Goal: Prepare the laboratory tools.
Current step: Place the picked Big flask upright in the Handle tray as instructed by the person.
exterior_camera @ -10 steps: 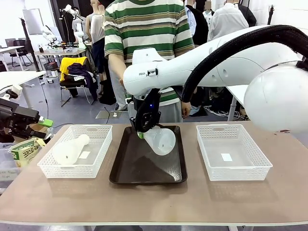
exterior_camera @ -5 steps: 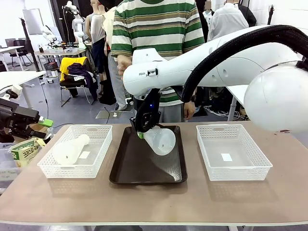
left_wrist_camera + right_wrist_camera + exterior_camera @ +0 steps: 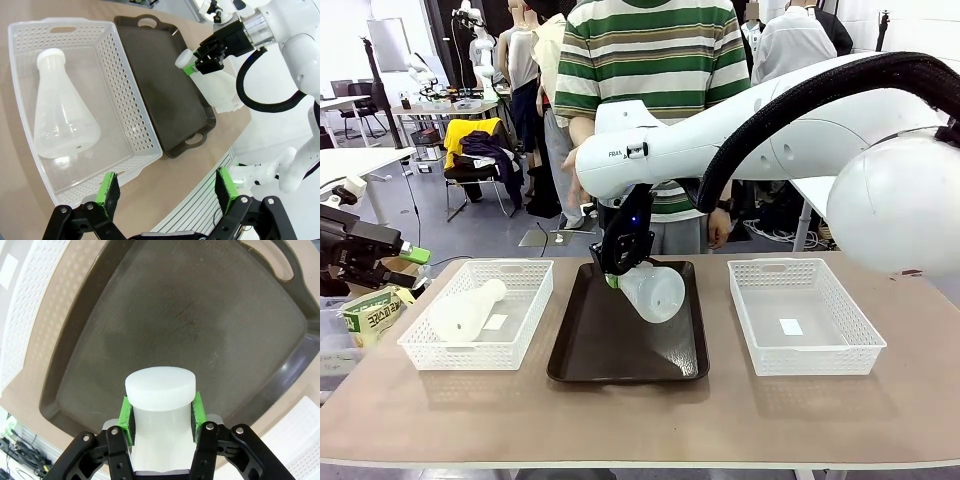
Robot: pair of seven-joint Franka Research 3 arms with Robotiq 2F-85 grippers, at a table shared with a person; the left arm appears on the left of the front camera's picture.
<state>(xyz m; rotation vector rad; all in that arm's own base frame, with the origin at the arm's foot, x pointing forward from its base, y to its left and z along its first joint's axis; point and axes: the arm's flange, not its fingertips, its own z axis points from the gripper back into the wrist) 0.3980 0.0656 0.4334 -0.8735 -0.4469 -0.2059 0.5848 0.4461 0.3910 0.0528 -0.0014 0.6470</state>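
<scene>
Tray, smooth dark brown, lies beside a perforated white basket holding one frosted conical flask on its side. The second flask hangs tilted over the tray, its neck pinched by the right gripper, unmoved since before. The left gripper gapes empty.

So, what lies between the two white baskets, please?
The dark brown tray, seen in the front view; the right hand holds a tilted flask over it.
</scene>
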